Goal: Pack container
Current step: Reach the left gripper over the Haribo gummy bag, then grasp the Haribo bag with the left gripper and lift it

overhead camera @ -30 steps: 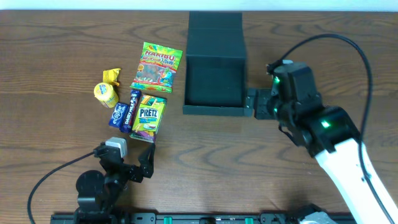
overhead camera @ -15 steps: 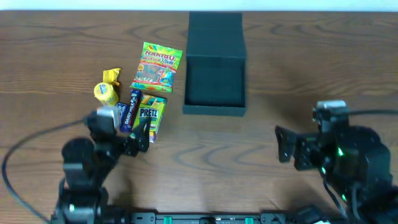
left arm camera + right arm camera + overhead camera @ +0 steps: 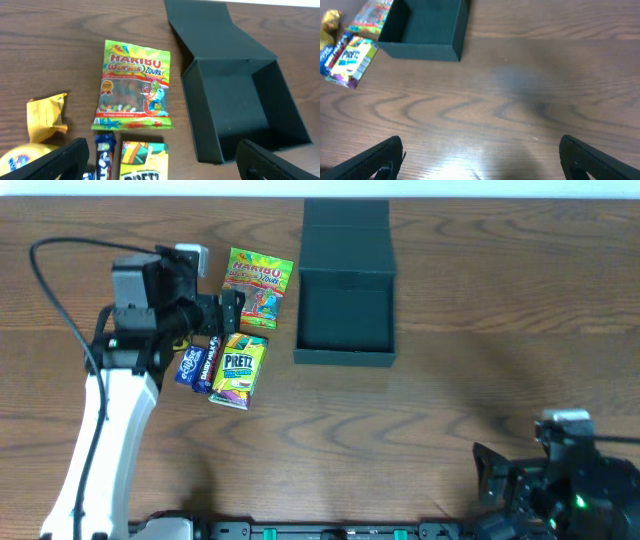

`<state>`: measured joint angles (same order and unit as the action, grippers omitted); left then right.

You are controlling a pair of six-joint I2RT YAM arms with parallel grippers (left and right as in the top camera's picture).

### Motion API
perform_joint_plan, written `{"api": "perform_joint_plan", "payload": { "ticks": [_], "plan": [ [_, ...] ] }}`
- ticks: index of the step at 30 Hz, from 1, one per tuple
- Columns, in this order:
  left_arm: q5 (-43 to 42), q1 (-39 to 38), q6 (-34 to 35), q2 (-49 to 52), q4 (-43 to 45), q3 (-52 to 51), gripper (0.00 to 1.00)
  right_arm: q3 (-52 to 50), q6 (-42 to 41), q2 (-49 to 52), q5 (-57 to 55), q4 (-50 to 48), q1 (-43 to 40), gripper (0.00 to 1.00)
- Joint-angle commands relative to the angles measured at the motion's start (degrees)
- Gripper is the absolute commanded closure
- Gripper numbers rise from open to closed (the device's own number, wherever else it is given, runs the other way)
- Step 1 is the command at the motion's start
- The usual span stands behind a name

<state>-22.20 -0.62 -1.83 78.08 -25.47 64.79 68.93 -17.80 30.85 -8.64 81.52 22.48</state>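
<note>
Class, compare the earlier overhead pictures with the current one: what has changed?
The left pincer swept from the near edge up over the snacks; the right pincer withdrew from beside the container to the near right corner. Both open, empty. Container and snacks stayed put.

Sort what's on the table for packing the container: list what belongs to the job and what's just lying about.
Belongs to the job:
container, lid open
Haribo bag
Pretz box
blue bar
yellow wrapper

Not part of it:
black cable
table
</note>
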Motion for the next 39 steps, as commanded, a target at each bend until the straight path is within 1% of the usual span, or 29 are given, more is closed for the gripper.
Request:
{"api": "perform_joint_plan", "payload": {
  "ticks": [1, 5, 14, 17, 20, 22, 23, 27, 29, 34, 39],
  "plan": [
    [0.1, -0.2, -1.4, 3.5, 1.8, 2.2, 0.05, 0.4, -1.4, -1.6, -1.9, 0.2, 0.4, 0.01],
    [0.1, -0.2, -1.4, 5.6, 2.8, 2.2, 0.05, 0.4, -1.4, -1.6, -1.9, 0.5, 0.4, 0.01],
    [-1.1, -0.2, -1.1, 6.7, 4.1, 2.1, 0.05, 0.4, -1.4, -1.6, -1.9, 0.6, 0.4, 0.01],
    [-1.2, -0.6, -1.2, 8.9, 4.9, 2.1, 0.05, 0.4, -1.4, -1.6, -1.9, 0.6, 0.4, 0.01],
    [-0.9, -2.3, -1.2, 12.0, 7.5, 2.1, 0.04, 0.4, -1.4, -1.6, -1.9, 0.6, 0.4, 0.01],
    [2.5, -4.3, -1.1, 14.0, 9.6, 2.1, 0.02, 0.4, -1.4, -1.6, -1.9, 0.6, 0.4, 0.01],
    [6.4, -5.9, -0.7, 15.1, 10.7, 2.1, 0.02, 0.4, -1.4, -1.6, -1.9, 0.6, 0.4, 0.01],
    [17.0, -10.6, 0.0, 18.3, 13.1, 2.1, 0.02, 0.4, -1.4, -1.6, -1.9, 0.6, 0.4, 0.01],
    [23.4, -12.0, 2.3, 20.0, 13.4, 2.1, 0.02, 0.4, -1.4, -1.6, -1.9, 0.6, 0.4, 0.01],
    [24.1, -11.5, 2.3, 23.8, 14.2, 2.1, 0.0, 0.4, -1.4, -1.6, -1.9, 0.6, 0.4, 0.01],
    [23.9, -10.7, 2.2, 27.1, 17.7, 2.1, 0.0, 0.4, -1.4, -1.6, -1.9, 0.6, 0.4, 0.01]
  ]
}}
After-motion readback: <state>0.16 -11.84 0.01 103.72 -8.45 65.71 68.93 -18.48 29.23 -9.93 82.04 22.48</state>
